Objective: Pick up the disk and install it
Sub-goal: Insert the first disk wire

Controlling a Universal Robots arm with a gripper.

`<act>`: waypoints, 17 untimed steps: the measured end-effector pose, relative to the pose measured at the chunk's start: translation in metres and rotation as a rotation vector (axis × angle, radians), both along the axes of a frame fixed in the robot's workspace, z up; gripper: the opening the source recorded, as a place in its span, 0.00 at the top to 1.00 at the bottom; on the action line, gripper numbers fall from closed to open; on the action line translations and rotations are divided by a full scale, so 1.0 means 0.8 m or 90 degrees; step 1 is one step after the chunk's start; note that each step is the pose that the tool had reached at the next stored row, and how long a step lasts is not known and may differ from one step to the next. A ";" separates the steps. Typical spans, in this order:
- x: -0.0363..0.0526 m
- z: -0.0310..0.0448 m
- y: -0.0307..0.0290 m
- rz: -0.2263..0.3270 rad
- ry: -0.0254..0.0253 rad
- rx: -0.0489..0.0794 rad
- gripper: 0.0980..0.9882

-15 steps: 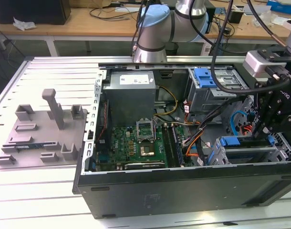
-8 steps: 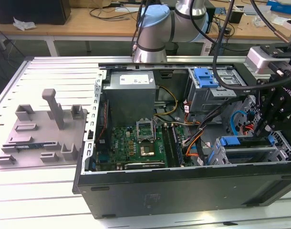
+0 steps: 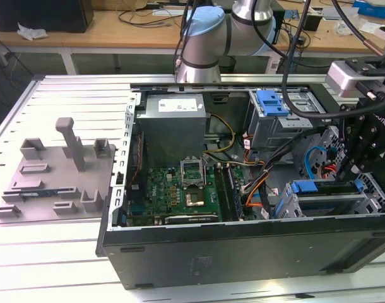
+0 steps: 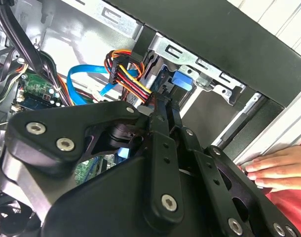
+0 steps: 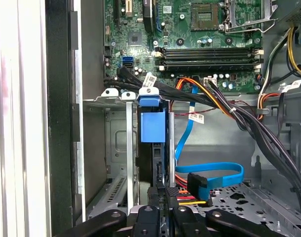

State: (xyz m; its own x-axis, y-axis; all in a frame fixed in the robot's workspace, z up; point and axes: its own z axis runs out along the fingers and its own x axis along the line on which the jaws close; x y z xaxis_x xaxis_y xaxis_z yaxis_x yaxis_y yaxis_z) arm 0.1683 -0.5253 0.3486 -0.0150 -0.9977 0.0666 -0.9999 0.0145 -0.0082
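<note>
The disk [image 5: 153, 126] stands edge-on in a slot of the lower drive cage [image 5: 116, 148], blue front showing. In the exterior view the disk [image 3: 304, 187] lies in that cage at the case's front right corner. My gripper [image 5: 162, 190] is right at the disk's near end, its black fingers [image 5: 160, 177] closed together in line with the slab. I cannot tell whether they pinch its edge or only touch it. In the second wrist view the gripper [image 4: 160, 106] points at the disk's blue tab [image 4: 182, 79]. In the exterior view the gripper [image 3: 347, 173] hangs over the cage.
Orange, red and black power wires [image 5: 205, 94] and a blue data cable [image 5: 209, 173] run beside the cage. The motherboard [image 3: 180, 189] covers part of the case floor. A blue bracket [image 3: 272, 103] tops the upper cage. A person's hand [image 4: 279, 170] rests on the table outside the case.
</note>
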 end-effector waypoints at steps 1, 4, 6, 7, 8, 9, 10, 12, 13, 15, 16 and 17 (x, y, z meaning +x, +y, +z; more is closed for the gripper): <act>0.000 0.0000 0.0000 0.000 0.0000 0.000 0.92; 0.000 -0.0001 0.0000 0.000 0.0000 0.000 0.92; 0.000 -0.0003 0.0002 0.000 0.0000 0.000 0.92; 0.000 -0.0004 0.0006 0.000 0.0000 0.000 0.92; 0.000 -0.0003 0.0009 0.000 0.0000 0.000 0.92; 0.000 -0.0002 0.0014 0.000 0.0000 0.000 0.92; 0.000 -0.0004 0.0019 0.000 0.0000 0.000 0.92; -0.001 -0.0010 0.0020 0.000 0.0000 0.000 0.92; -0.001 -0.0015 0.0021 0.000 0.0000 0.000 0.92; -0.001 -0.0035 0.0020 0.000 0.0000 0.000 0.92; -0.001 -0.0041 0.0020 0.000 0.0000 0.000 0.92; -0.001 -0.0054 0.0020 0.000 0.0000 0.000 0.92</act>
State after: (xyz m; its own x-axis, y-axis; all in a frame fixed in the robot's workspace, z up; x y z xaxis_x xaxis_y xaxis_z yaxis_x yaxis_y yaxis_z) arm 0.1677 -0.5237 0.3443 -0.0150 -0.9977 0.0665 -0.9999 0.0145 -0.0082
